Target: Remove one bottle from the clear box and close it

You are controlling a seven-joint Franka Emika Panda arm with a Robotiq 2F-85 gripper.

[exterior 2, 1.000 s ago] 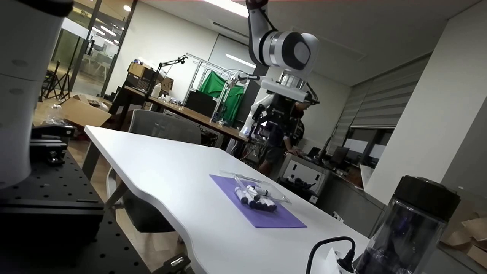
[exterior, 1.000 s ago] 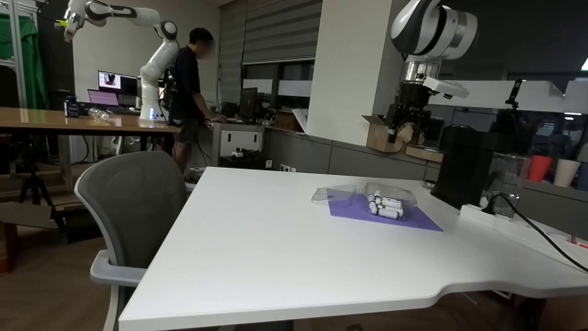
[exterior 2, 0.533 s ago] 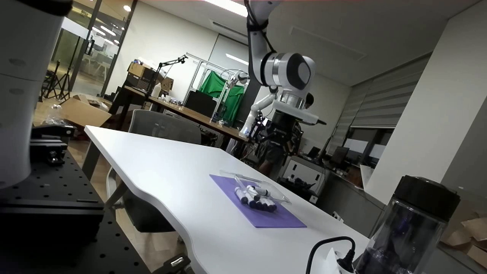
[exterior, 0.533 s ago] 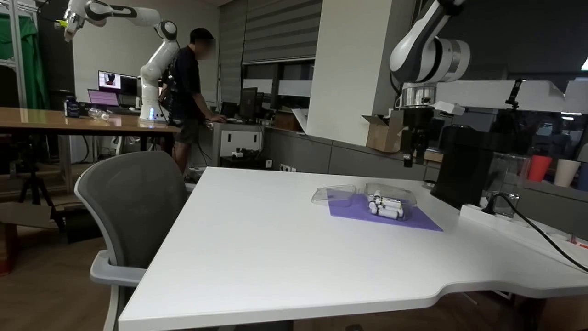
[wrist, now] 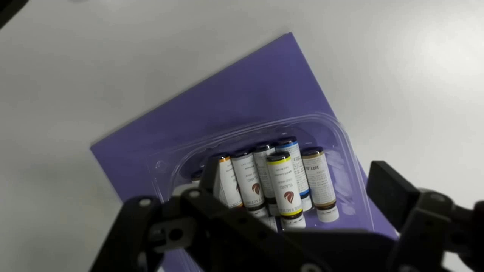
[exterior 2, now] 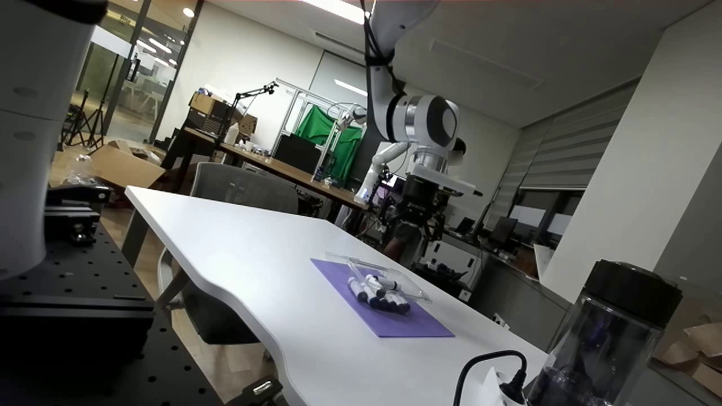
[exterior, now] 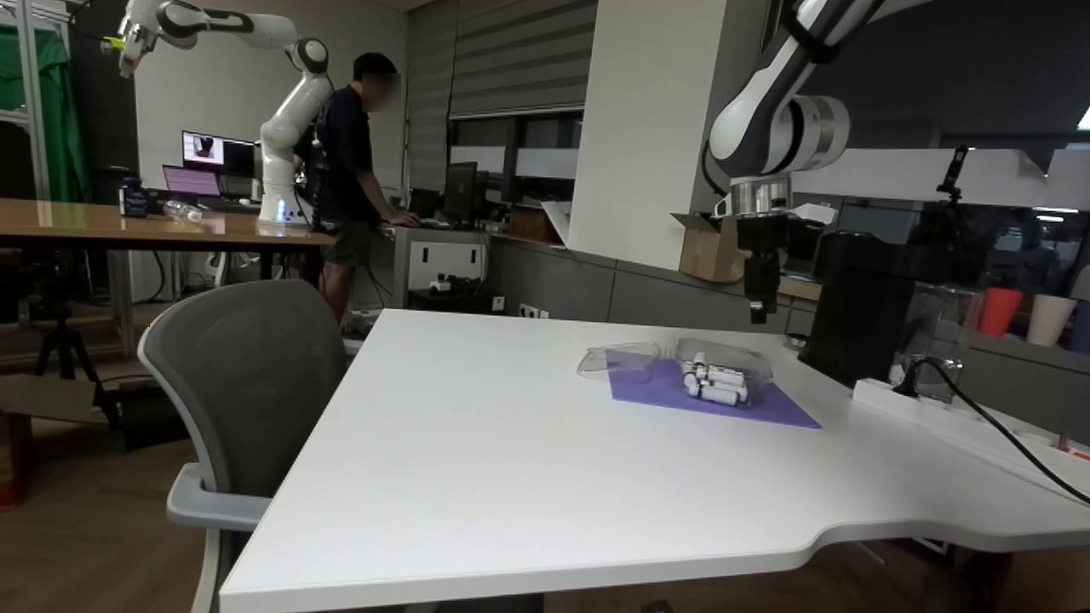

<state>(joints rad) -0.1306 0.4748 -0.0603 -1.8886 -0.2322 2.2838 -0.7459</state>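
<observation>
- Over the far right part of the white table point(exterior: 528, 485), the gripper point(wrist: 300, 181) hung with its two fingers point(wrist: 391, 189) wide apart, well above the clear box point(wrist: 342, 177).
- That box lay open on a purple mat point(wrist: 261, 94), its lid point(exterior: 626, 364) spread to the left in an exterior view, partly past the mat's edge (how the halves joined was hard to make out).
- Inside sat several small whitish bottles point(exterior: 719, 396); the yellow-banded bottle point(wrist: 286, 185) rested on top of others, showing between the fingers in the wrist view.
- Left of the table stood a grey chair point(exterior: 255, 392); at the right lay a white power strip point(exterior: 937, 426) with a black plug point(exterior: 907, 386) in it.
</observation>
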